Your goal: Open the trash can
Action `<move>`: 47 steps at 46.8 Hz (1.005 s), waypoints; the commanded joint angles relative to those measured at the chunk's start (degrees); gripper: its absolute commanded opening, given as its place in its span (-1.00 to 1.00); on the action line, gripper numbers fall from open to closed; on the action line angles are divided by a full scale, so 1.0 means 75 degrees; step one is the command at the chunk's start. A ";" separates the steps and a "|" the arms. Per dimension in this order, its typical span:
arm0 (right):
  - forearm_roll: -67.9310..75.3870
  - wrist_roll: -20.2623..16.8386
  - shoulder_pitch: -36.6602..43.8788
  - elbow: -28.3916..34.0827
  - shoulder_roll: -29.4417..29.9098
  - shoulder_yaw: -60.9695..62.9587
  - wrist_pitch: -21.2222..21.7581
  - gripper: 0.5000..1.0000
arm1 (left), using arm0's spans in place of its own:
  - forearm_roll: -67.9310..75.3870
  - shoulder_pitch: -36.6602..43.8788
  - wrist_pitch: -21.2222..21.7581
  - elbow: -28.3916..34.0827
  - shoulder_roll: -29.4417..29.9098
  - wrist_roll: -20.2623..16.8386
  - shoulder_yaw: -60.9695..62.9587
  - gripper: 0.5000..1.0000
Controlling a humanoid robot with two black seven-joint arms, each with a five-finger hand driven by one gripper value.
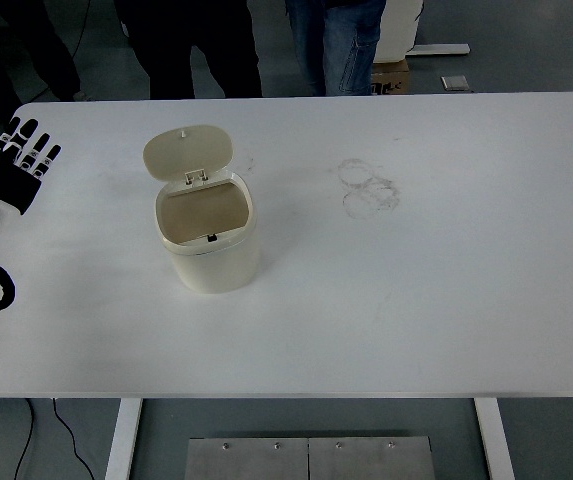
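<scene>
Trash can lid up, task looks done; left hand spread, empty, well apart; withdraw without nudging the can.

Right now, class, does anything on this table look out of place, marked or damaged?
Only some grey ring-shaped smudges on the white table, right of the trash can. The can stands upright, its lid flipped open. Nothing is spilled.

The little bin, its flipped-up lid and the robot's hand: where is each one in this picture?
Trash can (216,262), top view, on its front wall.
Lid (188,150), top view, middle of the raised flap.
Left hand (16,170), top view, on the palm, fingers spread.
</scene>
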 commanded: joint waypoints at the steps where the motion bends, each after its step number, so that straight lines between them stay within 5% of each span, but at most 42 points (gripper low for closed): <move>1: 0.0001 0.0000 0.0001 0.0000 -0.0001 0.0000 0.0005 0.97 | 0.0040 -0.0018 -0.0006 0.0140 0.0060 0.0000 0.0008 1.00; 47: 0.0001 0.0000 0.0001 0.0000 -0.0001 0.0000 -0.0006 0.96 | 0.0251 -0.0029 0.0018 0.0398 0.0037 0.0000 0.0043 1.00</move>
